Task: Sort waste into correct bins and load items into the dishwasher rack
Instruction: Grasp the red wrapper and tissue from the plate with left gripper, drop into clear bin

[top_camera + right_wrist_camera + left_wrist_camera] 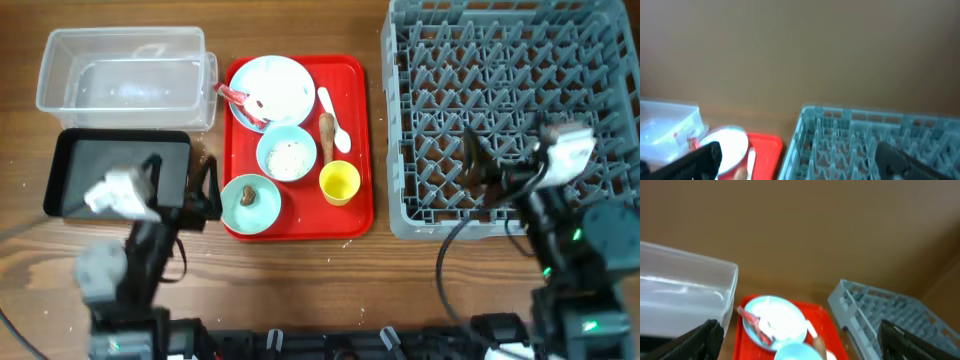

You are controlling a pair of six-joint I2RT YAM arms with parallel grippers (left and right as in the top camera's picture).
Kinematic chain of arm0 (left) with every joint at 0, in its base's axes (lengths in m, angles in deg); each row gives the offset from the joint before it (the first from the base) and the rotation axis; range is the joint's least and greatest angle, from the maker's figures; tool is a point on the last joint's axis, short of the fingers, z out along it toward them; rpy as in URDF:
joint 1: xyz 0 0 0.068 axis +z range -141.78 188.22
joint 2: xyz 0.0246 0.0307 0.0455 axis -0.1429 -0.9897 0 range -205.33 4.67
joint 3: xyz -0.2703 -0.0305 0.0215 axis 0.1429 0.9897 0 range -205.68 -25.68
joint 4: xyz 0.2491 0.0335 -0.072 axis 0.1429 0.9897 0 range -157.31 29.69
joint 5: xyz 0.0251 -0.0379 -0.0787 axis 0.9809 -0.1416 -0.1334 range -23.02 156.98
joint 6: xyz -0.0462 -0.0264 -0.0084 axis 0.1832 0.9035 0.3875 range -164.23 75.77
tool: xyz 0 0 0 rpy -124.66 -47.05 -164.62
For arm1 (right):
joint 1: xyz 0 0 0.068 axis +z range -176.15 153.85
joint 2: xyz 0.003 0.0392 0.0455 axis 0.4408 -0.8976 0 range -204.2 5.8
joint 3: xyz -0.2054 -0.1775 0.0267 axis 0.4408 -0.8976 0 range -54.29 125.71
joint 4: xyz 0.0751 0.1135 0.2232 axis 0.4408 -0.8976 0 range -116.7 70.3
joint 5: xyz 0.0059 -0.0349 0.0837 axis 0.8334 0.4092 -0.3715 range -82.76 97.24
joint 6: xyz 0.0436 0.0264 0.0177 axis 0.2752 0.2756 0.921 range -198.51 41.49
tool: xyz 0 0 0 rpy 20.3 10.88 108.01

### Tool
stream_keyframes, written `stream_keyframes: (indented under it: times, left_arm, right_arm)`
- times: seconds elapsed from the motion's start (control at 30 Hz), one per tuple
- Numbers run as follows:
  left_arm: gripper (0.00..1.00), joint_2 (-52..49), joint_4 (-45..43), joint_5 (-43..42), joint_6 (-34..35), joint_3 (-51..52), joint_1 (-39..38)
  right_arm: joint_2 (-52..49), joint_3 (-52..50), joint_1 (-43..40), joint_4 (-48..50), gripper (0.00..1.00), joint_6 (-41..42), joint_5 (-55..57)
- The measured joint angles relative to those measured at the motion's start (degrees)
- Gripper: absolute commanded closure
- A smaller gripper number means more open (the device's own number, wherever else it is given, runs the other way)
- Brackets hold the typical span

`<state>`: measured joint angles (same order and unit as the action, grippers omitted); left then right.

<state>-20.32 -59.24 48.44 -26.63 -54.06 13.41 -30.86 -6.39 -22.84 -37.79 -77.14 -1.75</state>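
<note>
Nearest the robot, the left gripper [800, 330] hangs over the shallow black rectangular tray [90, 160] and the right gripper [799, 150] over the near part of the large grey pegged plastic crate [510, 110]. Each has its fingers spread wide on nothing. On the flat red serving tray [355, 215], from the near edge back, sit one small pale blue bowl with a brown food lump [250, 200], one small yellow cup [339, 182] and a second pale blue bowl holding white rice grains [287, 153]. Behind them lie one elongated brown food stick [327, 128] and one white plastic spoon [333, 118]. Farthest is one pale blue round plate [280, 80], with the red-and-white crumpled wrapper [235, 97] at its left rim. A third bowl or a tissue I cannot make out. The wrapper looks feather-light and soft, best pinched at a raised fold. The bowls and cup seem stiff, smooth and likely slippery, so a grip across the rim suits them. One clear rectangular plastic tub [125, 65] stands beyond the black tray.
</note>
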Motion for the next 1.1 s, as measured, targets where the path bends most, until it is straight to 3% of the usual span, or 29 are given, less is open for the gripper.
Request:
stream_keyframes:
  times: [0.17, 0.3, 0.33, 0.37, 0.47, 0.57, 0.73, 0.9, 0.93, 0.97, 1.0, 1.03, 1.1]
  left_arm:
    - [0.0, -30.6, 15.8, -2.4, -4.0, -29.5, -2.7]
    - [0.0, -62.0, 38.3, 7.5, -9.4, -61.4, -11.3]
    - [0.0, -64.5, 39.1, 8.1, -9.8, -63.4, -11.6]
    - [0.0, -75.1, 40.1, 9.4, -10.1, -70.6, -13.6]
    - [0.0, -89.4, 38.4, 10.2, -10.3, -72.2, -17.2]
    - [0.0, -95.5, 36.2, 10.7, -8.9, -72.3, -18.9]
    - [0.0, -99.8, 34.2, 19.9, 7.7, -72.3, -19.3]
    - [0.0, -105.0, 29.6, 21.9, 11.8, -72.5, -19.3]
    - [0.09, -105.7, 29.5, 22.1, 11.9, -72.5, -19.3]
    - [0.24, -105.7, 29.2, 22.4, 11.9, -72.6, -19.3]
    - [0.7, -105.7, 29.1, 22.4, 12.2, -72.6, -19.3]
    - [0.86, -105.7, 29.2, 22.6, 12.1, -72.6, -19.3]
    - [0.96, -105.8, 29.9, 22.6, 12.0, -72.6, -19.3]
  right_arm:
    - [-17.9, 24.4, 0.0, -19.8, 0.0, -1.7, 0.0]
    - [-27.1, 30.3, -0.1, -28.3, 0.0, -3.2, 0.0]
    - [-29.2, 30.3, -0.1, -30.9, 0.0, -3.2, 0.0]
    - [-30.6, 30.3, -0.1, -31.7, 0.0, -3.2, 0.0]
    - [-34.6, 30.3, -0.1, -35.4, 0.0, -3.2, 0.0]
    - [-36.6, 30.3, -0.1, -36.9, 0.0, -3.2, 0.0]
    - [-38.7, 30.3, -0.1, -37.2, 0.0, -3.2, -0.1]
    - [-39.3, 30.3, -0.1, -37.2, 0.0, -3.2, -0.4]
    - [-39.3, 30.3, -0.1, -37.2, 0.0, -3.2, -0.4]
    - [-39.3, 30.3, -0.1, -37.2, 0.0, -3.2, -0.4]
    - [-39.3, 30.3, -0.1, -37.2, 0.0, -3.2, -0.4]
    - [-39.3, 30.3, -0.1, -37.2, 0.0, -3.2, -0.4]
    - [-39.3, 30.3, -0.1, -37.4, 0.0, -3.2, -0.4]
